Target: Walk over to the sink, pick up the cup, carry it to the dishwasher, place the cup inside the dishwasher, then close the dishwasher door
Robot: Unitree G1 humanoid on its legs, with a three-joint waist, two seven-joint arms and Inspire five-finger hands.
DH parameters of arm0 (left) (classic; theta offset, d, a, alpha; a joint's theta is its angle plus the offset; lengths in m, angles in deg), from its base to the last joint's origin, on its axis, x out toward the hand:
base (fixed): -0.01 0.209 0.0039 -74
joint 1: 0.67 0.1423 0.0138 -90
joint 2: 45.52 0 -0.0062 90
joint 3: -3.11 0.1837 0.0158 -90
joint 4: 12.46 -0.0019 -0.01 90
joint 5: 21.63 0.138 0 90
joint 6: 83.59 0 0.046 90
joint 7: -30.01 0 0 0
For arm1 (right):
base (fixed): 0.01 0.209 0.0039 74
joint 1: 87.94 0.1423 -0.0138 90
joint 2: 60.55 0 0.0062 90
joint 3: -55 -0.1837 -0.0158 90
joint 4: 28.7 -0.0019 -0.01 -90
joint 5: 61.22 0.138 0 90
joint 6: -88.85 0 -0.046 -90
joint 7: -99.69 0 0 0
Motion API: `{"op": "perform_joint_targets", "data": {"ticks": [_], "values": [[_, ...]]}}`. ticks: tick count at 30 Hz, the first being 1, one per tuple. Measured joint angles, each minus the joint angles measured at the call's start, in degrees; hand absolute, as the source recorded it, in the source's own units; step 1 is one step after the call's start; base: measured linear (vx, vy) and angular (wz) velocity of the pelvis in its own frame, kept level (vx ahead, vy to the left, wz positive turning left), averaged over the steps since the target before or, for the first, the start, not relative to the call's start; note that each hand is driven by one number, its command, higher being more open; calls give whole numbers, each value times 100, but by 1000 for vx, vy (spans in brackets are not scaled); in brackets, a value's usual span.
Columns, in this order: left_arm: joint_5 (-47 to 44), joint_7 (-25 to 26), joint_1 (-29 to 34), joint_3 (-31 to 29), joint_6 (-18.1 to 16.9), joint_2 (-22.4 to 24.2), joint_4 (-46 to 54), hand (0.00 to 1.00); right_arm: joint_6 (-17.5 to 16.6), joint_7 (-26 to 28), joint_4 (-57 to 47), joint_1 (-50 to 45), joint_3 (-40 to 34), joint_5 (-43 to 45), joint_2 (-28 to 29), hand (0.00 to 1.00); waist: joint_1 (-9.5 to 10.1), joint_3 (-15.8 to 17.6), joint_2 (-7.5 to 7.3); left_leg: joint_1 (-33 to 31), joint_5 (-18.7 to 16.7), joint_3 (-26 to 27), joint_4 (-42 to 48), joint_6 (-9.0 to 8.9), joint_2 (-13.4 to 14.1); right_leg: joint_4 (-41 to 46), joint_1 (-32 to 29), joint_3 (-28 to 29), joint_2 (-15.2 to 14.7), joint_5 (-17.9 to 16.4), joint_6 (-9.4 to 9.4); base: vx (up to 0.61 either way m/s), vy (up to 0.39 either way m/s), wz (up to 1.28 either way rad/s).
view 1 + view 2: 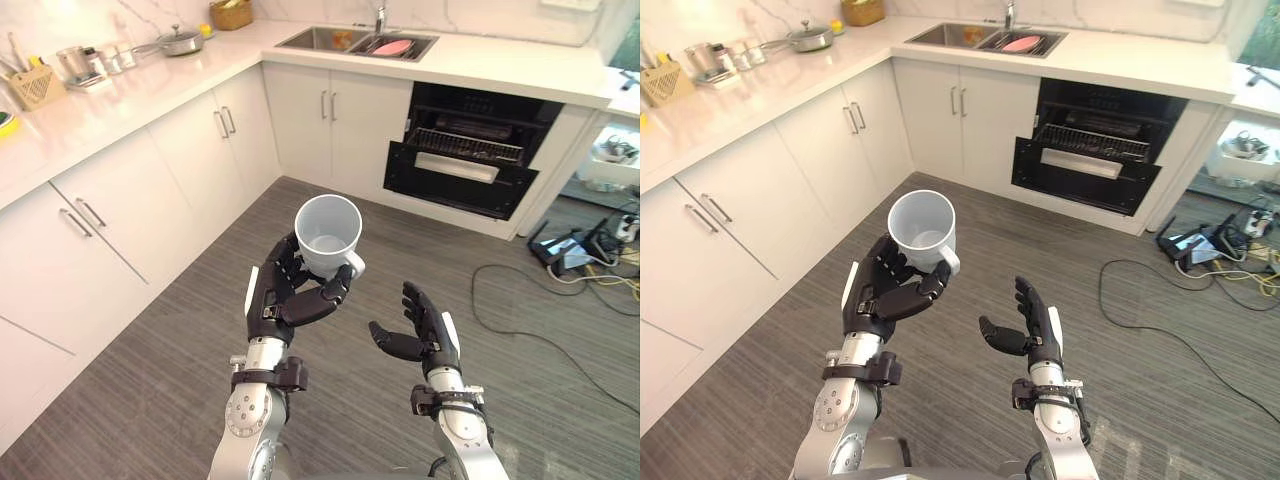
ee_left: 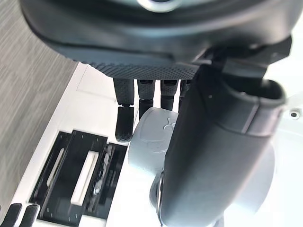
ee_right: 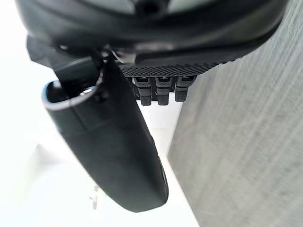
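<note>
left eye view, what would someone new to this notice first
The white cup stands out, held up in the left hand above the grey floor, its mouth towards the camera. Beside it the right hand hangs open and empty. Ahead, the black dishwasher gapes open under the counter, right of the sink.

A white counter runs along two walls above white cabinets. On it stand a lidded pan, a basket near the corner, a steel pot and a wicker holder with utensils. On the grey plank floor, cables loop near a black router.
</note>
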Motion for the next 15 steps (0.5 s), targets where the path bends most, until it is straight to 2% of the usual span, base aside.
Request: {"op": "perform_joint_targets", "data": {"ticks": [1,2,3,4,5,7,8,9,10,11,12,13,15], "values": [[2,2,9,-1,6,0,-52,30,4,1,206,30,-32,0,-49,90,5,-6,11,-35,231,-35,-878,-48,-295,-50,60,-26,-148,-78,140,260,236,4],[3,7,34,-26,8,-16,-95,30,31,-1,507,86,-47,0,-81,90,64,-22,-5,80,923,-97,-1258,-3,-528,-66,127,68,-283,-170,312,388,325,-6],[3,7,47,-69,9,-31,-107,30,69,-1,692,145,-44,-5,-87,90,78,-37,-15,107,1174,-60,-1220,149,-641,-119,235,105,-390,-197,453,375,296,-13],[3,9,48,-91,9,-36,-110,30,99,-2,769,179,-36,-6,-84,90,69,-48,-24,69,1110,-36,-1092,260,-692,-133,267,126,-459,-183,542,437,326,-2],[2,33,37,-134,9,-62,-143,30,130,2,865,187,-23,-8,-52,90,56,-58,-96,-63,774,21,-683,465,-798,-71,278,291,-598,-88,760,438,323,3],[3,35,52,-103,36,-139,-209,30,161,30,904,195,-22,-38,-15,90,63,-84,-167,0,480,86,-541,557,-916,408,144,491,-725,-90,759,436,310,-2],[6,35,59,-76,78,-241,-216,30,162,49,906,235,-23,-80,18,90,52,-71,-249,198,343,162,-621,629,-1055,1346,-212,698,-870,-63,792,425,256,-2],[9,34,59,-74,85,-375,-218,30,162,80,930,308,-22,-121,85,90,-3,-23,-369,522,255,197,-796,711,-1203,2647,-731,888,-1040,107,870,425,223,2],[11,35,75,-73,99,-431,-226,30,162,95,950,325,-21,-125,119,90,-41,-23,-394,700,206,178,-866,738,-1244,3191,-937,947,-1043,76,816,423,158,7],[13,36,127,-76,134,-482,-228,30,162,111,1012,349,9,-136,163,90,-93,-29,-389,1080,130,158,-1049,763,-1251,3850,-1247,986,-951,-16,657,416,103,3],[13,36,132,-64,137,-492,-223,30,160,119,1019,346,22,-142,212,90,-105,-46,-392,1453,104,150,-1334,763,-1234,4060,-1571,908,-826,-113,489,406,83,-1],[13,35,115,-58,133,-492,-208,30,151,124,1017,354,22,-148,239,90,-109,-50,-391,1583,86,137,-1449,734,-1210,4030,-1757,840,-749,-151,427,455,29,-1],[9,34,48,-52,129,-493,-181,30,145,158,1014,392,22,-181,324,90,-149,-48,-385,1952,-91,60,-1641,593,-1046,3357,-2381,519,-420,-198,346,416,-32,5]]}}
